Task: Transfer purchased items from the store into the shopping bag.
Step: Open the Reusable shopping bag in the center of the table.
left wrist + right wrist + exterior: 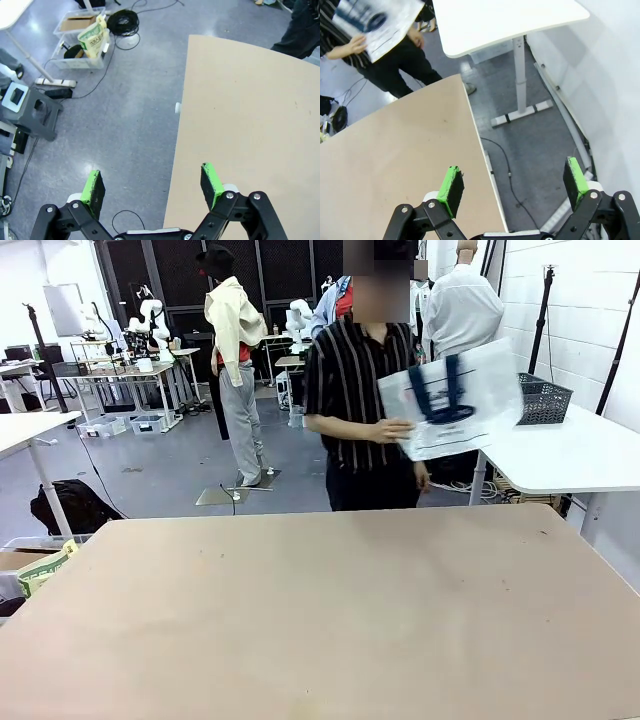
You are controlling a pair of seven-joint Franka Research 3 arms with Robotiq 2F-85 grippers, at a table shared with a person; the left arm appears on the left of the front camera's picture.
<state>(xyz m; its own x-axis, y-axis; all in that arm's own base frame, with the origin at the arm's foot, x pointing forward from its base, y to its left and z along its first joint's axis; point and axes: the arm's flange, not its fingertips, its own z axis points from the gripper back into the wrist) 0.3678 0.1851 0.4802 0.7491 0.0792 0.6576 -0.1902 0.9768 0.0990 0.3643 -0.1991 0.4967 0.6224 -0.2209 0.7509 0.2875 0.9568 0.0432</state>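
The person at the far side of the tan table [320,610] holds up the shopping bag [452,400], clear plastic with navy handles and an oval logo. In the right wrist view the shopping bag [375,20] sits at the top left, a hand [354,45] on its edge. The store basket [545,398], dark and slotted, stands on the white side table [570,455] behind the person. The purchased items are out of view. My left gripper [152,186] hangs open over the table's left edge. My right gripper [512,184] is open over the table's right edge.
Off the table's left side the floor holds a clear bin [80,47], coiled cables [122,22] and a grey step stool [37,112]. The white side table's leg [520,75] stands close to the right edge. A white wall [605,75] bounds the right.
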